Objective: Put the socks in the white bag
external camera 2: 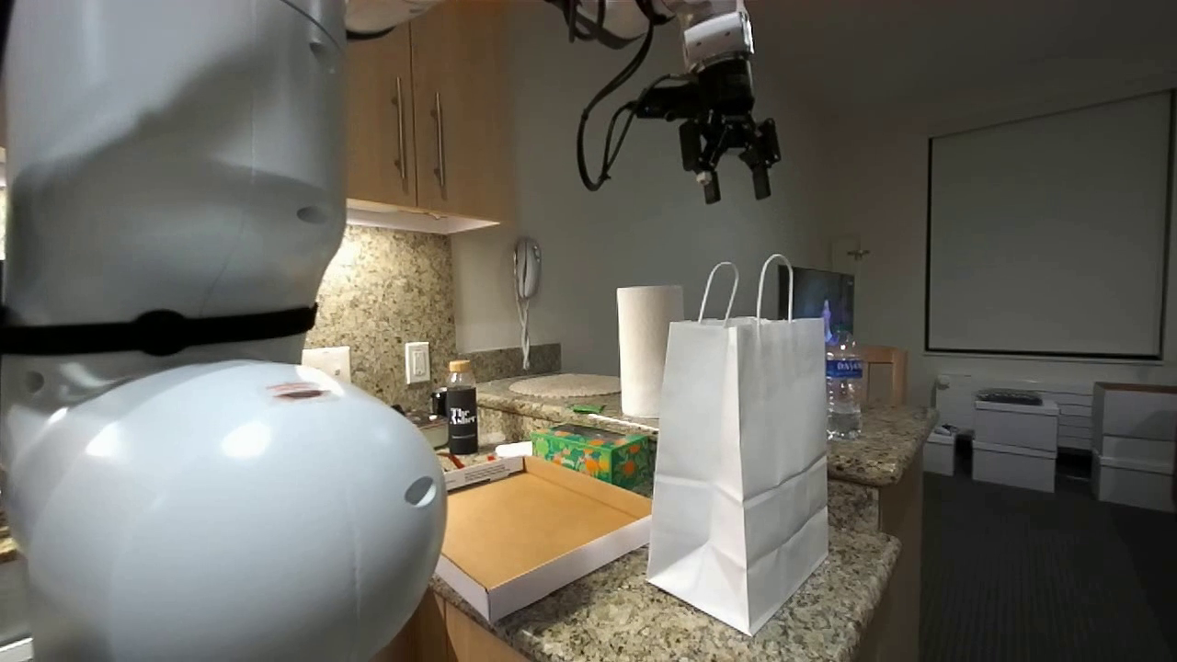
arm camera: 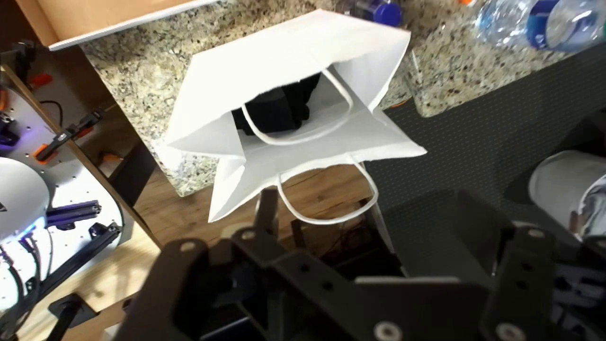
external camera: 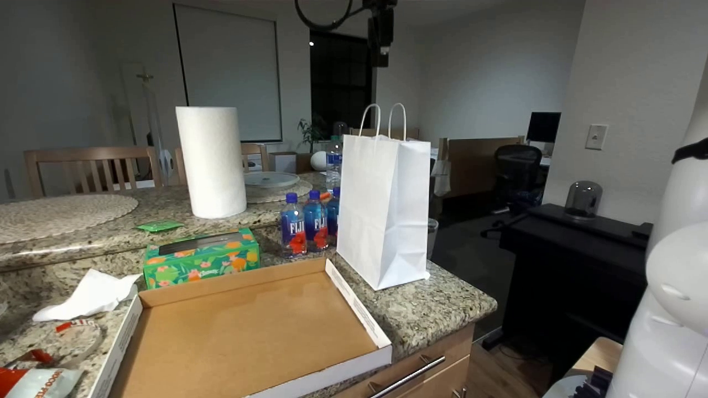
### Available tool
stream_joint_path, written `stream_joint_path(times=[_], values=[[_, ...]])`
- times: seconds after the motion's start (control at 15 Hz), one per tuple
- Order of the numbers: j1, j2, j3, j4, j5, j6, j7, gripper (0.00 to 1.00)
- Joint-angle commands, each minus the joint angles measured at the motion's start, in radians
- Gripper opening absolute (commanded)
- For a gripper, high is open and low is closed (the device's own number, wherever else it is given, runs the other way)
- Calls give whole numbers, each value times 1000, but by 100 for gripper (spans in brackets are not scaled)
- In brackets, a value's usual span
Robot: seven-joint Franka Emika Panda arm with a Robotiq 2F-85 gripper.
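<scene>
In an exterior view, grey wall [external camera 2: 570, 267] stands behind pincer [external camera 2: 737, 191], wooden cabinets [external camera 2: 474, 110] left of it, dark floor [external camera 2: 1021, 579] below.

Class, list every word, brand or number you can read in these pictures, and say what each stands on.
"FIJI": two blue-capped bottles
"The Asher": dark bottle
"Kleenex": green tissue box, small script
"DAS", rest unclear: clear bottle
Too small or blurred: print on the cardboard tray and red-and-white packet.
None seen: white bag.

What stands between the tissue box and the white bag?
In an exterior view, three blue-capped bottles stand between the tissue box and white bag.
</scene>
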Motion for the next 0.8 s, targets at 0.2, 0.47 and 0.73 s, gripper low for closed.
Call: stream_joint_path(times=[0.2,0.47,0.73], values=[[97,-25,93,155,9,-101,-182,100],[149,13,138,219,40,-128,-292,100],[171,33,159,232,71,-144,-442,100]])
